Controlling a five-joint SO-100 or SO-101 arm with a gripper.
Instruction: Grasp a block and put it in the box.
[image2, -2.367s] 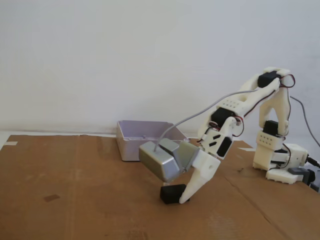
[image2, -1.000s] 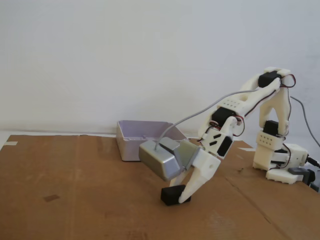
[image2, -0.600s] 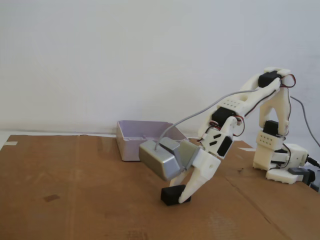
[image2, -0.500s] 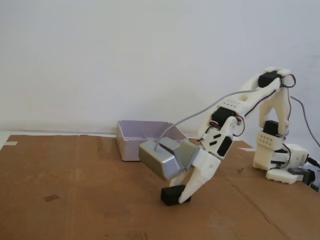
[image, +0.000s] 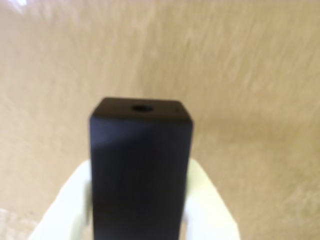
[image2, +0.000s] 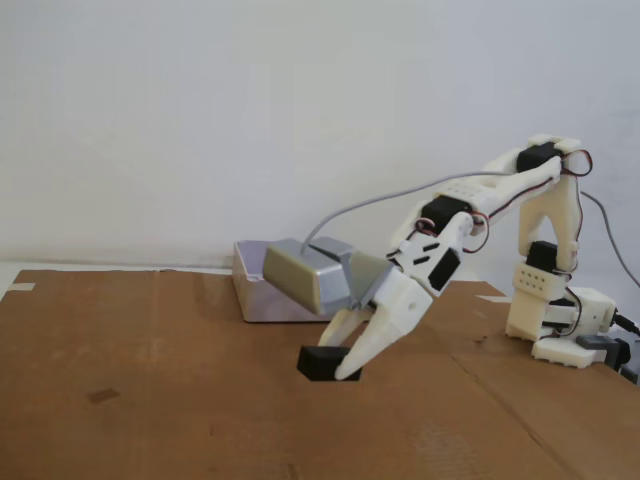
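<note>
A black block (image2: 318, 362) is clamped between my white gripper's (image2: 338, 366) fingers, lifted a little above the brown cardboard surface (image2: 150, 400), in the fixed view. In the wrist view the block (image: 141, 165) fills the centre, long and dark with a small hole in its far end face, and white fingers (image: 205, 200) press it from both sides. The box (image2: 262, 296) is a shallow grey container, behind the gripper and to its left in the fixed view. The gripper is in front of the box, outside it.
The arm's white base (image2: 560, 320) stands at the right on the cardboard, with a grey cable arching over the arm. A white wall (image2: 250, 120) is behind. A small dark mark (image2: 103, 396) lies on the cardboard at the left.
</note>
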